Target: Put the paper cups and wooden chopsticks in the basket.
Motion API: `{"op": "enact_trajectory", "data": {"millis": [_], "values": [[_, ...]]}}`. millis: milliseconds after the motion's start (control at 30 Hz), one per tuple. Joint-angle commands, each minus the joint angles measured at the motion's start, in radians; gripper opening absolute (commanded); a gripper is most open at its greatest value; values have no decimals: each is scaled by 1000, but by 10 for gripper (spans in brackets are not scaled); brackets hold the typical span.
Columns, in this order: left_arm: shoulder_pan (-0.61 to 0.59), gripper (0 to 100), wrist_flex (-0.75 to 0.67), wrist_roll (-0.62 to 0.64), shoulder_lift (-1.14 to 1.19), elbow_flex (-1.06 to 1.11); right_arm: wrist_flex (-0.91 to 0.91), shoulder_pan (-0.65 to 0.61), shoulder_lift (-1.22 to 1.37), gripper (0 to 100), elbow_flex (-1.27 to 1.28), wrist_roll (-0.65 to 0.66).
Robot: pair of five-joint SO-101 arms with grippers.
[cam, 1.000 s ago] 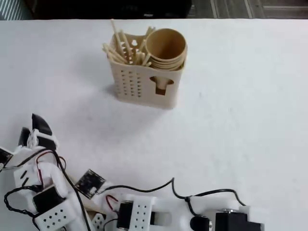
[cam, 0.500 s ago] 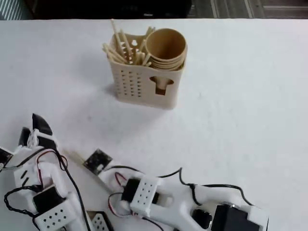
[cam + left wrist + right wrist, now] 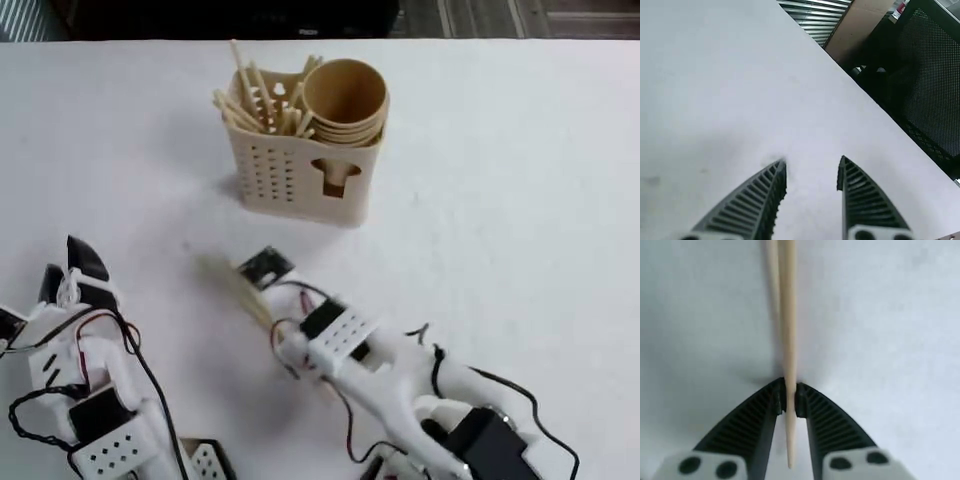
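Since the earlier frames the right arm (image 3: pixel 400 370) has advanced from the near edge of the bench (image 3: pixel 500 200) toward its middle, carrying its load with it; the left arm and the basket have not shifted.

Left claw (image 3: pixel 810 167): released, its two jaws spread apart with nothing between them, hovering over bare bench surface at the near left corner.

Right claw (image 3: pixel 790 395): clenched on a wooden chopstick (image 3: pixel 788 315), gripped near one end, the long free end projecting ahead of the jaws. In the high view the stick lies low over the bench, near the basket's front but apart from it; whether it touches the surface cannot be told.

Basket (image 3: pixel 300 180): upright, near the middle of the far edge. Its left part holds a bundle of chopsticks (image 3: pixel 255 100) standing on end and leaning outward. Its right part holds nested paper cups (image 3: pixel 345 100), mouths up, rising above the rim.
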Motion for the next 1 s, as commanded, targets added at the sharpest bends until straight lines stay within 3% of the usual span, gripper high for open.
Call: {"op": "enact_trajectory", "data": {"millis": [0,133,333,600,833,967], "values": [[-4,175,-28,6,-15,-49,-2,79,-8,17,-37,87],[-4,175,-28,6,-15,-49,2,84,-5,22,-80,183],[-4,175,-26,6,-15,-49,4,79,1,132,-157,180],[-4,176,-26,5,-15,-49,-2,5,16,138,-250,180],[-4,176,-26,5,-15,-49,18,4,259,251,-440,87],[-4,176,-25,5,-15,-49,82,-22,378,255,-562,81]]}}
